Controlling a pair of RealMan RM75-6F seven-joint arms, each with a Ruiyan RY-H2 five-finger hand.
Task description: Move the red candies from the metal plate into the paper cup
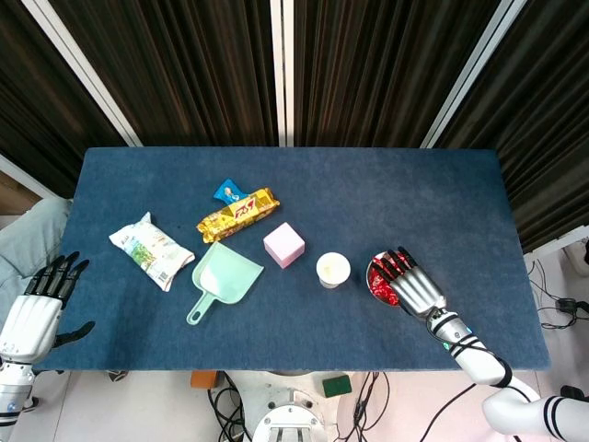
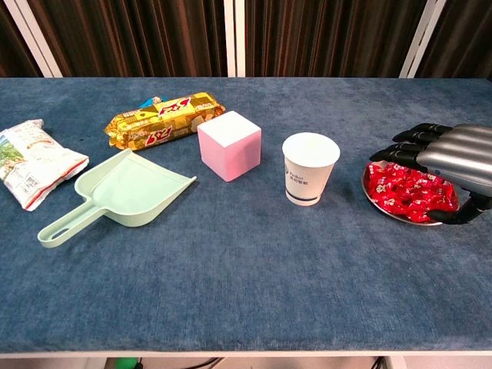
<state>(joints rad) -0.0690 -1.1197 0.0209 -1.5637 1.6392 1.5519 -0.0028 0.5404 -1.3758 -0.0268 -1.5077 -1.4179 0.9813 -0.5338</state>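
A small metal plate (image 2: pixel 373 195) heaped with red candies (image 2: pixel 403 192) sits at the right of the blue table; the candies (image 1: pixel 381 287) show partly under my hand in the head view. My right hand (image 2: pixel 453 157) hovers over the plate, palm down, fingers spread and reaching out above the candies, holding nothing; the same right hand (image 1: pixel 411 285) hides most of the plate from above. A white paper cup (image 2: pixel 309 167) stands upright just left of the plate, also the cup (image 1: pixel 332 270). My left hand (image 1: pixel 41 304) stays open off the table's left edge.
A pink cube (image 2: pixel 229 144) stands left of the cup. A mint-green dustpan (image 2: pixel 127 192), a yellow snack pack (image 2: pixel 163 119) and a white snack bag (image 2: pixel 31 161) lie further left. The table's front edge (image 2: pixel 246 350) is close.
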